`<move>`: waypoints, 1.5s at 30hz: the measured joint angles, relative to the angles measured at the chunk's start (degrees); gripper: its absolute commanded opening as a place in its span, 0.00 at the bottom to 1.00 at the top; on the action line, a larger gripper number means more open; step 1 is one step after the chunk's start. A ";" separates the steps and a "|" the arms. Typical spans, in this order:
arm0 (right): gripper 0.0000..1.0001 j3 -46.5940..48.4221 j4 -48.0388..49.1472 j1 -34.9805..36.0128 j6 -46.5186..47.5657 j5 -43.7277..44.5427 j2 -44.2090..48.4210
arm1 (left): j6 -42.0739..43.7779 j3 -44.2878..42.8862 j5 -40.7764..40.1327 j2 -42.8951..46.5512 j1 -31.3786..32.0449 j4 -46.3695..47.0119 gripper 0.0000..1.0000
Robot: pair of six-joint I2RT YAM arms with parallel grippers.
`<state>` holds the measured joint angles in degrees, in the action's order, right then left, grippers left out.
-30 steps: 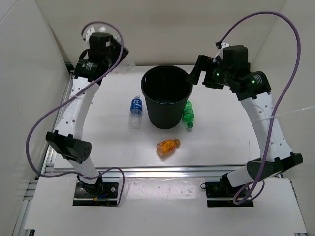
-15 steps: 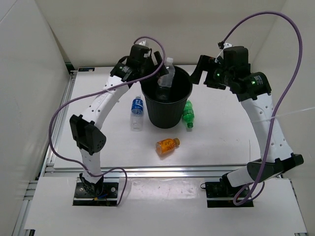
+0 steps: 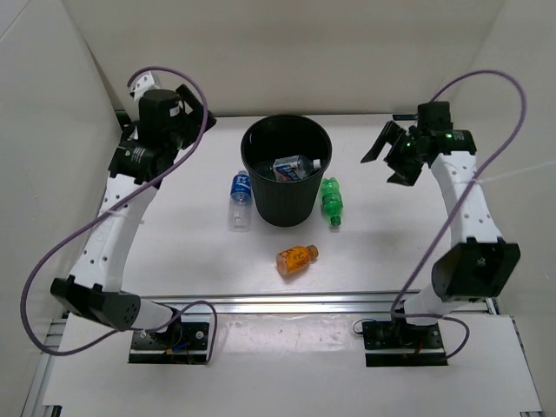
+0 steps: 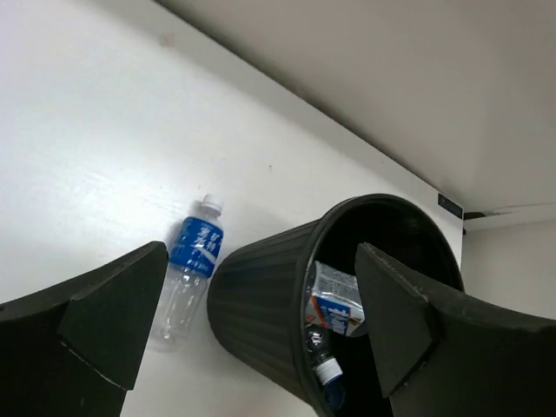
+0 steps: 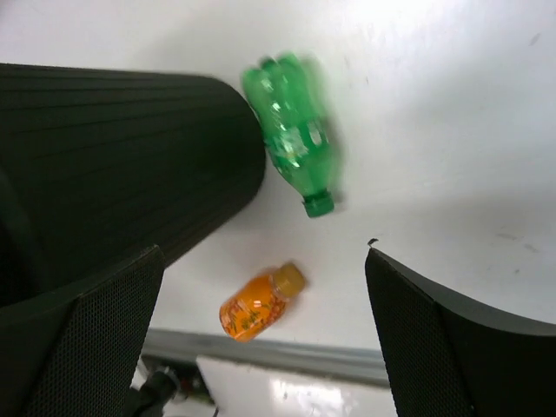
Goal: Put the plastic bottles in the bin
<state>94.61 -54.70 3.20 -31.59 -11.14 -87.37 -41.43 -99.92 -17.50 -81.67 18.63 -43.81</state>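
The black bin (image 3: 252,165) stands mid-table with two clear plastic bottles (image 3: 295,167) lying inside; the left wrist view shows them too, a crumpled labelled one (image 4: 337,306) above a white-capped one (image 4: 323,363). A clear bottle with a blue label (image 3: 241,198) lies left of the bin. Against its right side lies a green bottle (image 3: 331,200), and a stubby orange bottle (image 3: 297,257) lies in front. My left gripper (image 3: 193,109) is open and empty, high at the back left. My right gripper (image 3: 388,156) is open and empty, right of the bin.
White walls close in the table on the left, back and right. A metal rail (image 3: 287,302) runs along the near edge. Purple cables (image 3: 52,252) loop off both arms. The right wrist view shows the green bottle (image 5: 291,139), orange bottle (image 5: 259,304) and bin wall (image 5: 130,156).
My left gripper swung over the bin, opened and dropped a clear bottle in, then swung back to the rear left. My right arm drew away from the bin rim to the right.
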 measured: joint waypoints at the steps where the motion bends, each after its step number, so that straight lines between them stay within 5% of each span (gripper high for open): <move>1: 1.00 -1.79 0.42 -0.74 -0.15 -1.79 -1.86 | -0.44 1.38 -0.33 1.36 -0.59 0.02 1.00; 9: 1.00 -1.66 3.98 0.90 1.62 -10.78 -19.12 | -3.96 13.92 0.92 2.12 -4.04 -5.51 1.00; 19: 0.99 6.14 6.29 3.85 4.15 -13.38 -34.99 | -5.07 17.05 3.45 -0.74 -7.06 -12.22 1.00; 25: 0.86 6.32 6.73 5.20 4.87 -13.51 -39.71 | -4.87 21.51 7.85 -0.74 -8.79 -11.15 1.00; 28: 0.68 6.93 6.75 5.79 5.27 -13.68 -41.42 | -4.48 22.73 9.46 -1.11 -9.16 -11.10 1.00; 30: 0.47 6.97 6.69 5.92 5.64 -13.84 -41.72 | -4.09 22.75 10.19 -1.66 -9.20 -10.58 1.00; 33: 0.35 7.32 6.51 5.79 5.92 -14.10 -41.72 | -3.82 23.47 11.23 -2.40 -9.20 -9.44 1.00; 41: 0.20 7.39 -0.42 3.76 5.05 -4.07 -32.28 | -4.35 24.46 12.09 -5.14 -9.07 -7.87 1.00; 45: 0.19 23.17 -8.39 2.34 2.01 0.28 -24.41 | -4.02 23.71 12.13 -8.55 -7.39 -5.31 1.00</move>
<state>117.78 -63.09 5.54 -29.58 -10.85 -111.79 -45.45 -76.20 -5.37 -90.21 11.25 -49.12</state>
